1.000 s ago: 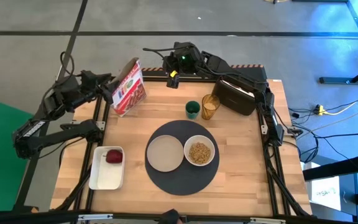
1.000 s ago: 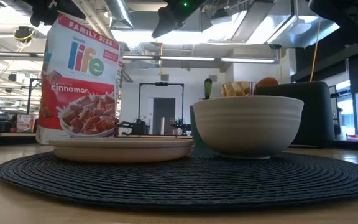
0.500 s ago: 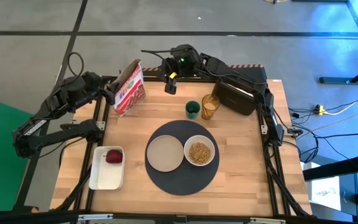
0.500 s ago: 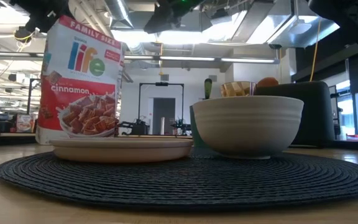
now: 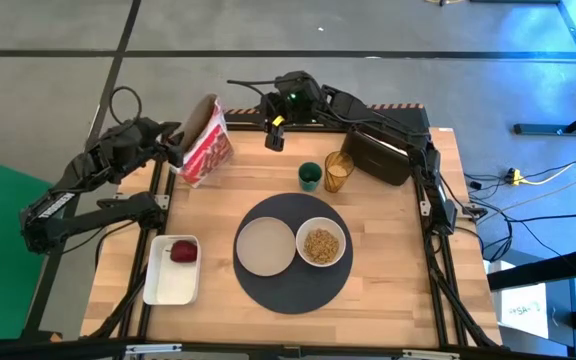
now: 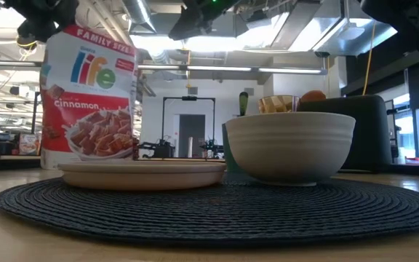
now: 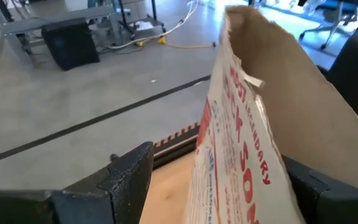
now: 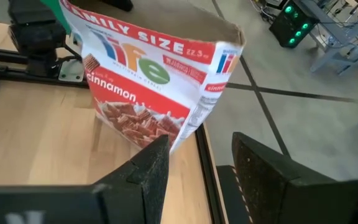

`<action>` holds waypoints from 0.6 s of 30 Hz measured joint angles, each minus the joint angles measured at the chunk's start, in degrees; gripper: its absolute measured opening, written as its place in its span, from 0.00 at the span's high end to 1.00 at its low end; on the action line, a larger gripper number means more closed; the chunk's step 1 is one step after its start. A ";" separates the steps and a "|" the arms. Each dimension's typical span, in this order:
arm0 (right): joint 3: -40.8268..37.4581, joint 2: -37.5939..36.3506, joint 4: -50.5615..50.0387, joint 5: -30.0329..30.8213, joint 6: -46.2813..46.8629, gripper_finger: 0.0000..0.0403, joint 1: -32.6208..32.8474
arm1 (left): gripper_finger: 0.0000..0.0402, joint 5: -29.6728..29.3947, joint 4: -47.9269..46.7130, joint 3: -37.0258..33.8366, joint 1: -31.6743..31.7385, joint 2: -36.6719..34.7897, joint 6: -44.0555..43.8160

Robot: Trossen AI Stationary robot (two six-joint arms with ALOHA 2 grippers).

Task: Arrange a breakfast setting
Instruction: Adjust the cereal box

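Observation:
A red cereal box [image 5: 206, 142] stands tilted at the table's far left, its open brown top toward the left edge. My left gripper [image 5: 178, 150] is open at the box's upper part, one finger on each side [image 7: 219, 180]. My right gripper [image 5: 276, 133] is open and empty over the far edge, facing the box [image 8: 148, 74]. On the dark round mat [image 5: 293, 292] sit a beige plate [image 5: 266, 245] and a white bowl [image 5: 320, 245] of cereal. An amber glass [image 5: 339, 172] and a green cup [image 5: 310, 176] stand behind the mat. A red fruit [image 5: 183, 251] lies in the white tray [image 5: 166, 288]. My left gripper comes at the box level from the table's left, near its open top. One finger [image 7: 328, 190] lies at the box's brown face [image 7: 303, 124]; I cannot tell whether it touches. The other finger [image 7: 126, 180] stands clear of the printed side panel [image 7: 229, 155].
A black toaster [image 5: 378, 152] stands at the far right, with a toasted round [image 6: 313, 95] showing above it in the low view. Bare wood lies at the near edge and to the right of the mat.
The cereal box has tipped, its top going toward the table's left edge while its base stays about where it was. My left gripper has gone a little toward the left and near edges with it. My right gripper has shifted slightly toward the near edge.

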 joint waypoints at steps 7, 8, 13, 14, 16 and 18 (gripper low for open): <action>0.00 0.04 -1.38 -0.01 1.04 0.59 0.00 | 0.37 -5.74 -1.90 -0.07 0.00 0.37 -0.17; 0.00 0.04 -1.43 0.00 1.48 0.59 0.00 | 0.37 -6.08 -2.20 -0.07 0.00 0.37 -0.15; 0.00 0.04 -2.55 0.00 1.74 0.59 0.00 | 0.37 -6.28 -3.85 -0.26 0.00 0.52 -0.26; 0.00 0.04 -2.67 0.00 1.76 0.59 0.00 | 0.37 -6.30 -3.85 -0.63 0.00 0.52 -0.84; 0.00 0.04 -2.90 0.00 1.94 0.59 0.00 | 0.37 -6.00 -4.34 -1.50 0.00 0.54 -1.78; 0.00 0.04 -3.20 0.00 1.97 0.59 0.00 | 0.37 -5.80 -4.66 -1.86 0.00 0.62 -2.37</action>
